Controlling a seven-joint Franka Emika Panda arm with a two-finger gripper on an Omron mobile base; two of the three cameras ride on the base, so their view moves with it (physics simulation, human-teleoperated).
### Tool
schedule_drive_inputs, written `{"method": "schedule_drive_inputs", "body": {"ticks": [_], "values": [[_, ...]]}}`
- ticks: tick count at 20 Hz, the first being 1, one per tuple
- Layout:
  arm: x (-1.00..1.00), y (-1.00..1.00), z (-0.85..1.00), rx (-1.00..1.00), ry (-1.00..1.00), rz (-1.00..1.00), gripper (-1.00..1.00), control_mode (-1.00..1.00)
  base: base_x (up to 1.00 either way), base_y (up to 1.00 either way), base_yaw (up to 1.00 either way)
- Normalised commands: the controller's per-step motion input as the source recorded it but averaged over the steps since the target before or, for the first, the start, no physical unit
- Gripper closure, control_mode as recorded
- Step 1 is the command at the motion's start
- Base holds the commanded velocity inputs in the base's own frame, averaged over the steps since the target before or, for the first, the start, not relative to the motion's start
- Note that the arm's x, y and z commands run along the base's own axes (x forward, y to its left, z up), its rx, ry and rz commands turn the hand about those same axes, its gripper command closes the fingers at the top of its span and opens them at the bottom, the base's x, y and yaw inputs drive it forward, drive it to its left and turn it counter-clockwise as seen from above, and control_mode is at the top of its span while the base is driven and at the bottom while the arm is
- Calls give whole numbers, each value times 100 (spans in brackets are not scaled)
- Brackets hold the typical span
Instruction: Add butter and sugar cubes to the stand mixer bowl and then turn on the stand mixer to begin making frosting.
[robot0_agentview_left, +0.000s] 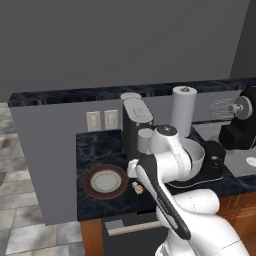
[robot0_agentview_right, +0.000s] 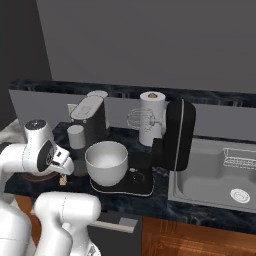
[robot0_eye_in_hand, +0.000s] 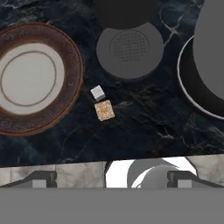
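Hand view: sugar cubes (robot0_eye_in_hand: 101, 103), one whitish, one tan, touching corner to corner on dark counter (robot0_eye_in_hand: 148, 127), just beside brown-rimmed plate (robot0_eye_in_hand: 72, 59). Plate looks bare, no butter on it. Gripper (robot0_eye_in_hand: 112, 180) hovers above, jaws spread wide, holding nothing. Stand mixer bowl (robot0_agentview_right: 106, 161) sits on stand mixer (robot0_agentview_right: 172, 135) base, near the cubes. Step looks like sugar pickup; next: descend, straddle one cube, close.
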Motion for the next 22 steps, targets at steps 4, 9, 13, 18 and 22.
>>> {"method": "schedule_drive_inputs", "body": {"ticks": [4, 9, 13, 18, 22], "values": [[6, 11, -16, 0, 1, 1, -100, -100, 0, 0, 0], [8, 18, -17, -4, 3, 1, -100, -100, 0, 0, 0], [9, 10, -9, -5, 4, 0, -100, -100, 0, 0, 0], [9, 0, 0, -1, 10, 0, -100, -100, 0, 0, 0], [0, 0, 0, 0, 9, 2, -100, -100, 0, 0, 0]]}}
